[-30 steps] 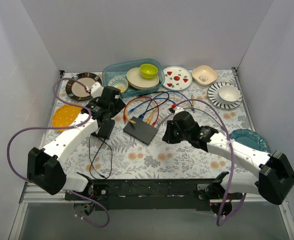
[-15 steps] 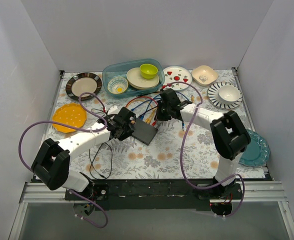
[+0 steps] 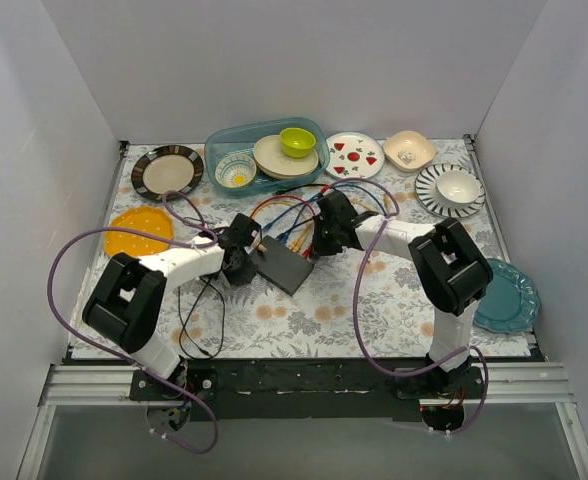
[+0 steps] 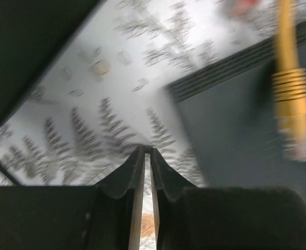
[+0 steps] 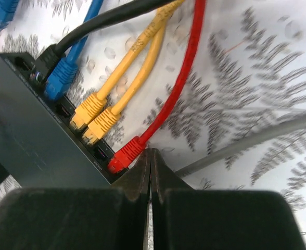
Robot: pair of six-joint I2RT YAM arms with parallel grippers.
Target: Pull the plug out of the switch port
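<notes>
The switch (image 3: 282, 264) is a flat black box in the middle of the table, with its sockets on the far edge. In the right wrist view a red plug (image 5: 123, 157), two yellow plugs (image 5: 94, 117), a blue plug (image 5: 59, 83) and a black plug (image 5: 47, 56) sit in its ports (image 5: 104, 152). My right gripper (image 5: 150, 152) is shut on nothing, its tips right beside the red plug. My left gripper (image 4: 147, 151) is shut and empty, low over the cloth by the switch's left corner (image 4: 236, 120). A loose yellow plug (image 4: 293, 112) lies on top of the switch.
Dishes line the back: a striped plate (image 3: 167, 172), a blue tub (image 3: 266, 155) with bowls, a strawberry plate (image 3: 354, 156) and a beige bowl (image 3: 409, 150). An orange plate (image 3: 132, 231) lies left, a teal plate (image 3: 505, 295) right. A black cord (image 3: 200, 312) loops near the front.
Both arms have swung in to the switch: the left from the adapter block at the left, the right from the switch's right side round to the cables. The left gripper has closed.
</notes>
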